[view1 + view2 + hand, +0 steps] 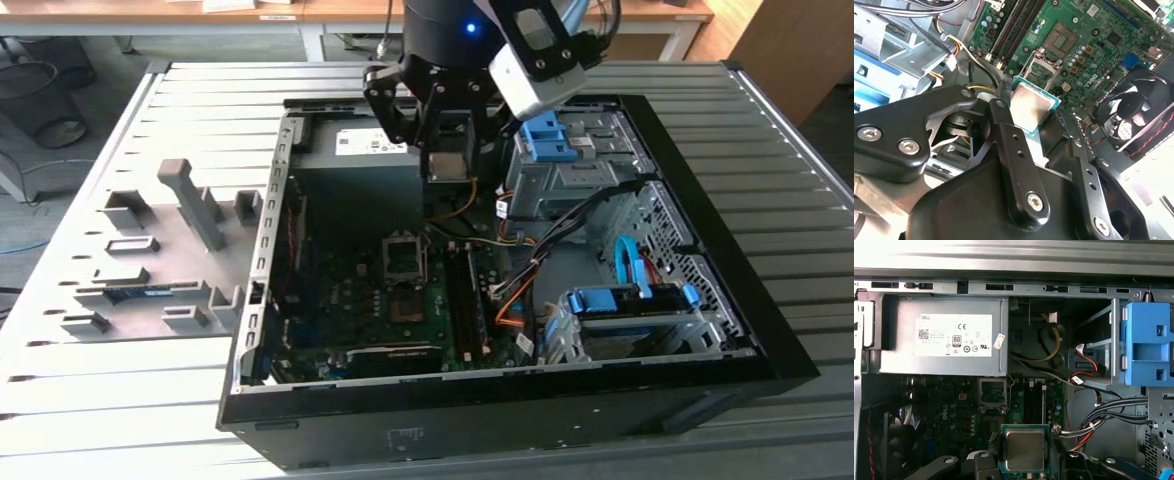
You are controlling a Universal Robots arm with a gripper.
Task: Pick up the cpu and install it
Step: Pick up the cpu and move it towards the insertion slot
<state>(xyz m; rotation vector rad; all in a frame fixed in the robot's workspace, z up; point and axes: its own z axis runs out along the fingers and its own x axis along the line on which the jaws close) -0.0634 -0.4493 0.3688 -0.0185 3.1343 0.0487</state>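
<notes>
Arm (447,30): a black cylindrical wrist is recorded, with one small blue light (469,27) on it. A pale grey box housing (541,62) is mounted at its side, and dark cables (607,20) are routed behind. Gripper (449,165): matte black linkage bars are fastened with silver socket-head screws (1035,201).

The dark cylindrical robot arm (447,30) hangs straight down, its black two-fingered gripper (449,165) pointing downward. In the second wrist view its black fingers (1009,135) clamp opposite edges of the small silver-grey square cpu (1030,106).
</notes>
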